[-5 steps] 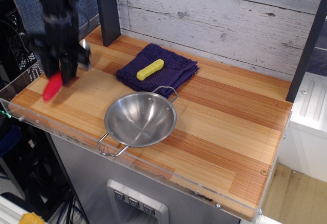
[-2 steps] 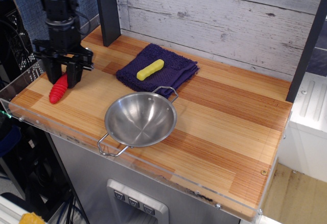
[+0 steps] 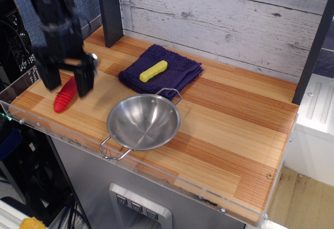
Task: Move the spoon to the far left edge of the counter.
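The spoon (image 3: 64, 97) lies flat on the wooden counter (image 3: 224, 130) near its left end. Its ribbed red handle points to the front left, and a bit of the silver bowl shows behind the gripper. My gripper (image 3: 68, 82) hangs over the spoon with its two dark fingers spread wide, one on each side of the handle. The fingers (image 3: 85, 79) do not grip the spoon. The gripper is blurred by motion.
A steel bowl with two wire handles (image 3: 143, 121) stands at the front middle. A dark purple cloth (image 3: 172, 70) with a small yellow bar (image 3: 153, 71) on it lies behind the bowl. A dark post (image 3: 109, 10) stands at the back left. A clear acrylic rim (image 3: 21, 115) borders the counter.
The gripper set the spoon down on the counter near the left end, then opened its fingers wide. The spoon now lies free on the wood.
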{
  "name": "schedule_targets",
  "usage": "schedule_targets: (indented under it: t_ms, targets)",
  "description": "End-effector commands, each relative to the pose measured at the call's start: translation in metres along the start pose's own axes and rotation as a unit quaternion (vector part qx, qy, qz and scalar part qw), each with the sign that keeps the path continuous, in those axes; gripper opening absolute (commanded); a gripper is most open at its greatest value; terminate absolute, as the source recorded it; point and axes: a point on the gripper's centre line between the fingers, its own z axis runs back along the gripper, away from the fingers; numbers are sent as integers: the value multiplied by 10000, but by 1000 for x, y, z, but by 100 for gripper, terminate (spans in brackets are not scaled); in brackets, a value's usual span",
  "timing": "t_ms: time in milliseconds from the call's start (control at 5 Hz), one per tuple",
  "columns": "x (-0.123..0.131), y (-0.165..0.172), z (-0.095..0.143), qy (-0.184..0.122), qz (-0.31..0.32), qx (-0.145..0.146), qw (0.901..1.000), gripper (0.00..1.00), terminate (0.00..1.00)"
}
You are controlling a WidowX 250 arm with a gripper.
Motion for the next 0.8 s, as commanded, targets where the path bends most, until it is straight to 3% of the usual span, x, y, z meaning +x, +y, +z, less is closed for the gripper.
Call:
schedule_targets:
  t_ms: [0, 200, 600]
  targets:
    - [-8, -20, 114, -571, -53, -239, 9981, 100, 0]
    - [-2, -45, 136, -356, -372, -483, 9975, 100, 0]
    - [-7, -67, 141, -302, -533, -35, 9981, 100, 0]
